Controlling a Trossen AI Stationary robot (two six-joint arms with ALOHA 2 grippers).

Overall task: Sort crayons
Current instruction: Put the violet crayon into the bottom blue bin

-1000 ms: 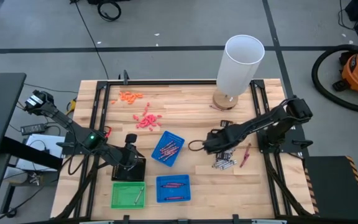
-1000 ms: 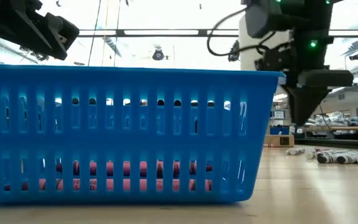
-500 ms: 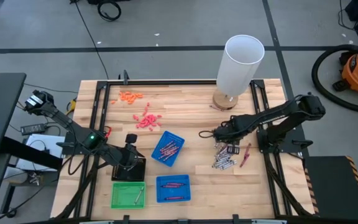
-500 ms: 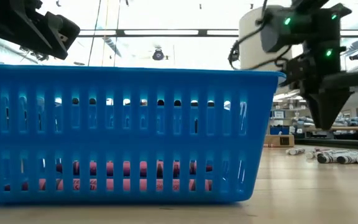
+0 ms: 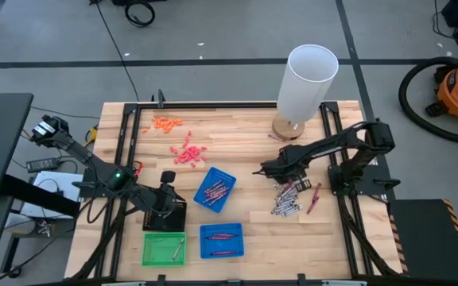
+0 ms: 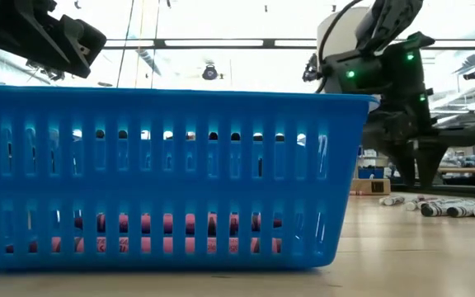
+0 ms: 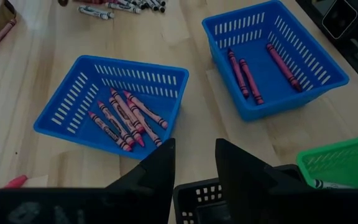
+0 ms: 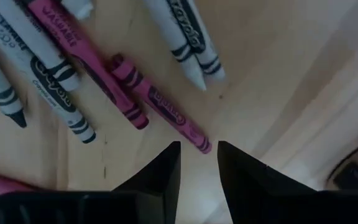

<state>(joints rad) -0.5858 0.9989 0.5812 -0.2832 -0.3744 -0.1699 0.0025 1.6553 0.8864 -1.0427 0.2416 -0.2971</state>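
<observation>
Loose grey and magenta crayons [image 5: 287, 200] lie in a pile on the wooden table, right of centre. My right gripper [image 8: 197, 155] points steeply down just over them, open, with nothing between its fingers; a magenta crayon [image 8: 160, 102] lies right ahead of the fingertips. It also shows in the high view [image 5: 281, 178] and the low view [image 6: 416, 177]. Two blue trays [image 7: 114, 99] [image 7: 272, 53] hold reddish crayons, and a green tray [image 5: 164, 249] holds one grey one. My left gripper [image 7: 194, 162] waits open above a black tray [image 7: 207, 199].
A tall white cylinder [image 5: 308, 79] stands on a round base at the far edge. Salmon and orange bits [image 5: 185, 151] lie at the far left. Two red crayons lie alone right of the pile. A black frame [image 5: 126, 151] borders the table.
My right gripper has gone toward the table's far edge and sunk closer to the loose crayons, and its wrist has rolled, so the fingers stand turned about. Its finger gap looks the same. The crayons and trays lie as before.
</observation>
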